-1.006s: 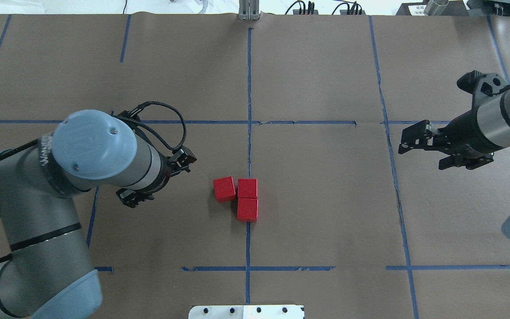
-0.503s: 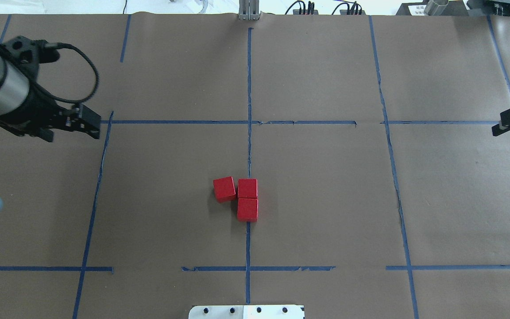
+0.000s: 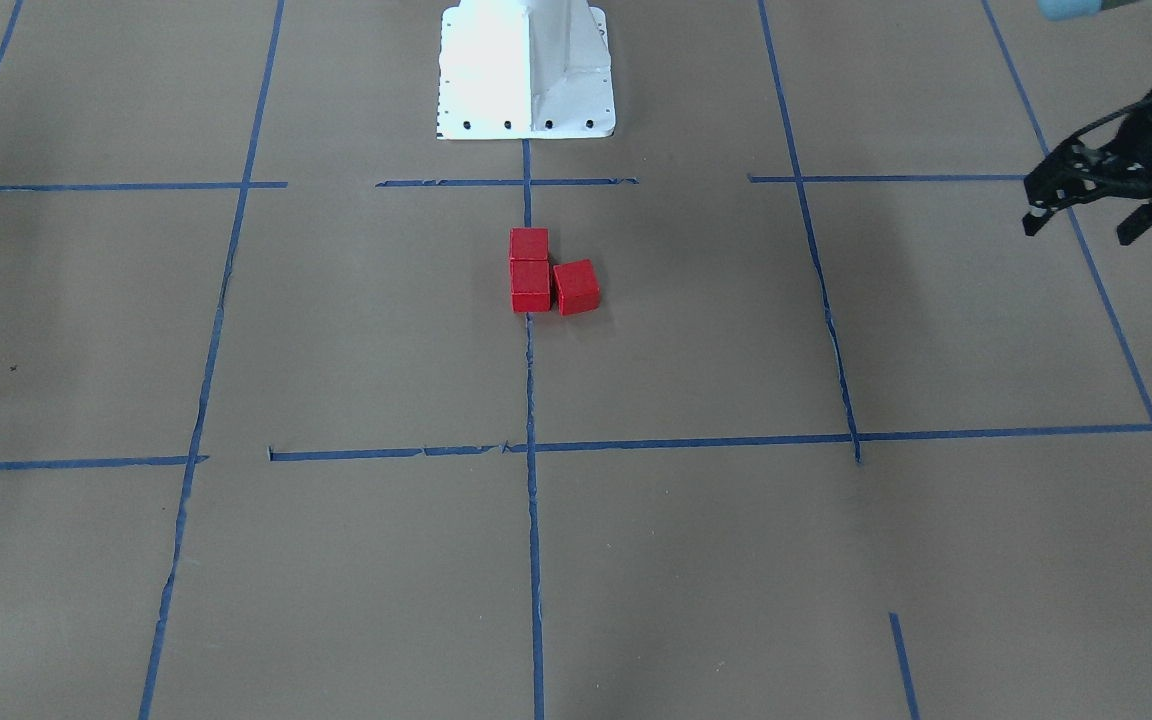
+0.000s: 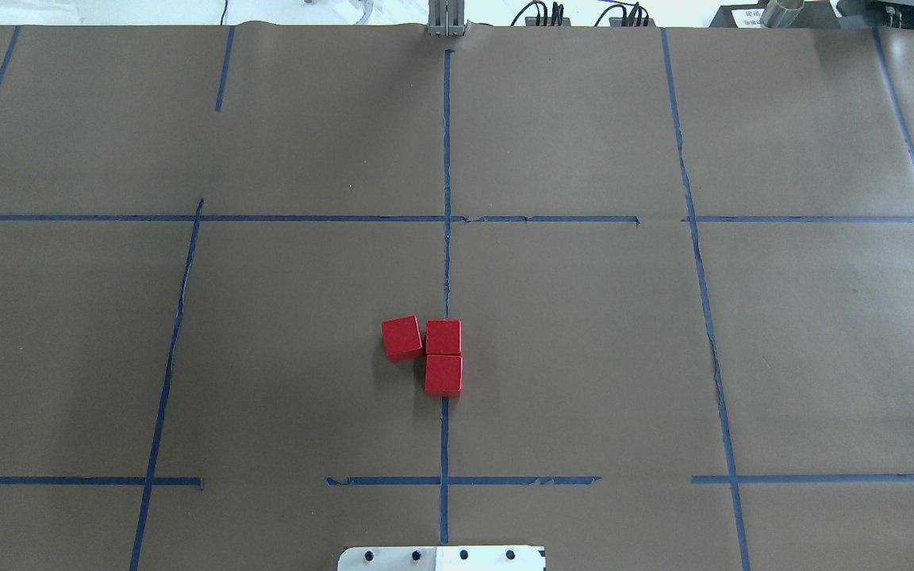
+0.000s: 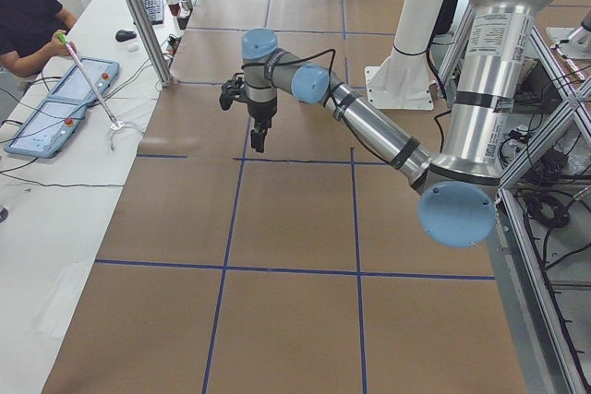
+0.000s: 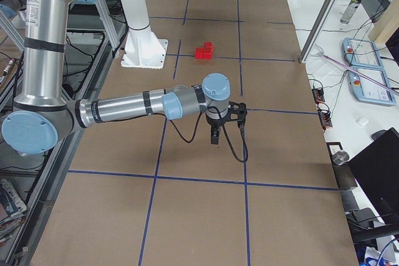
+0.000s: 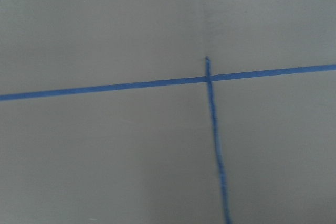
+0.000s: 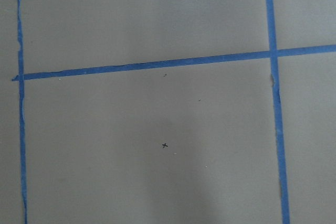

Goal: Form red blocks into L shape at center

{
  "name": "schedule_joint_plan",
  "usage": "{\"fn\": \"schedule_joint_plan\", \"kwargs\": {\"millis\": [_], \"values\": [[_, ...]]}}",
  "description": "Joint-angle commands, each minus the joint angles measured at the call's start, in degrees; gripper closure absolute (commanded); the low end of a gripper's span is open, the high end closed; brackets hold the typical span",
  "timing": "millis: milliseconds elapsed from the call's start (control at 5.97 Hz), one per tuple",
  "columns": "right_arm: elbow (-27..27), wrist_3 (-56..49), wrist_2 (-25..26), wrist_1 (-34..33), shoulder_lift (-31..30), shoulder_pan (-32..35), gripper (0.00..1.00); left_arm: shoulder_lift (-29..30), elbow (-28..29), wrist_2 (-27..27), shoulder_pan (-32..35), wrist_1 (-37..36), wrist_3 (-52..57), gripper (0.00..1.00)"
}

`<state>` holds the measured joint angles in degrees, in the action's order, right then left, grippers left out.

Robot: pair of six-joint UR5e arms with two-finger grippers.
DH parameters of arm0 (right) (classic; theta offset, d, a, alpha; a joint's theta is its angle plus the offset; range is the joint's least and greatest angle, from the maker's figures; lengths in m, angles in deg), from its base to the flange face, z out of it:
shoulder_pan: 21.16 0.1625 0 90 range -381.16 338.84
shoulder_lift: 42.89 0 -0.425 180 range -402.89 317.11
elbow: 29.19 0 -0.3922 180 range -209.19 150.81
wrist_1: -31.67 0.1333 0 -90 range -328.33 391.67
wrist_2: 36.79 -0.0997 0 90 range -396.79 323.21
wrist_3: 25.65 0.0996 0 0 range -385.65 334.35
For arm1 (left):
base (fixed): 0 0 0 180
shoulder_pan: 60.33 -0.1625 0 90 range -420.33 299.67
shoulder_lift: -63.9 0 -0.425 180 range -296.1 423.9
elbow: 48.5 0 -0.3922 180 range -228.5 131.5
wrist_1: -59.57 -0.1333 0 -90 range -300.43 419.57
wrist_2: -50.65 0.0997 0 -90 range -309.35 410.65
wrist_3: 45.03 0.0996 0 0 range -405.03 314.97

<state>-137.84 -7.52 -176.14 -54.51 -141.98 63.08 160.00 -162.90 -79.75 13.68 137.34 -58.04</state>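
Three red blocks lie together at the table's center in an L. In the overhead view one (image 4: 402,339) sits left of the corner block (image 4: 443,337), a little skewed, and the third (image 4: 443,375) is nearer the base. They also show in the front view (image 3: 530,286) and the right view (image 6: 204,51). My left gripper (image 3: 1079,225) hovers far to my left, open and empty, and also shows in the left view (image 5: 258,136). My right gripper (image 6: 214,136) shows in the right view and at the top edge of the left view, far from the blocks. It is open.
The white robot base (image 3: 526,70) stands behind the blocks. Brown paper with blue tape lines (image 4: 447,182) covers the table. An operator (image 5: 28,16) sits at a side bench beyond an aluminium post (image 5: 138,16). Both wrist views show only paper and tape.
Both arms have pulled away from the center, the left to the overhead view's far left edge, the right out of that view. The blocks have not moved.
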Motion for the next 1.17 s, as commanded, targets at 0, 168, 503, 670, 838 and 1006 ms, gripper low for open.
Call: {"fn": "schedule_joint_plan", "kwargs": {"millis": [0, 168, 503, 670, 838, 1006], "values": [[0.3, -8.9, 0.0, -8.3, 0.8, 3.7, 0.0, -2.0, 12.3, -0.4, 11.4, 0.0, 23.9, 0.0], [-0.3, -9.2, 0.0, -10.0, 1.3, 4.7, 0.0, -4.6, 14.9, -0.4, 14.4, 0.3, 27.7, 0.0], [0.1, -8.8, 0.5, -9.9, 1.4, 3.7, 0.0, -7.1, 13.8, -0.5, 17.0, 0.4, 27.1, 0.0], [0.6, -8.9, 0.4, -9.9, 1.9, 2.6, 0.0, -7.6, 13.3, -6.5, 17.7, 0.4, 24.5, 0.0], [0.5, -9.0, 0.5, -9.7, 1.9, 2.5, 0.0, -7.2, 13.2, -8.7, 17.7, 0.3, 20.4, 0.0], [0.0, -9.2, 0.5, -9.7, 1.7, 2.6, 0.0, -7.2, 13.3, -8.7, 17.7, 0.3, 20.5, 0.0]]}}
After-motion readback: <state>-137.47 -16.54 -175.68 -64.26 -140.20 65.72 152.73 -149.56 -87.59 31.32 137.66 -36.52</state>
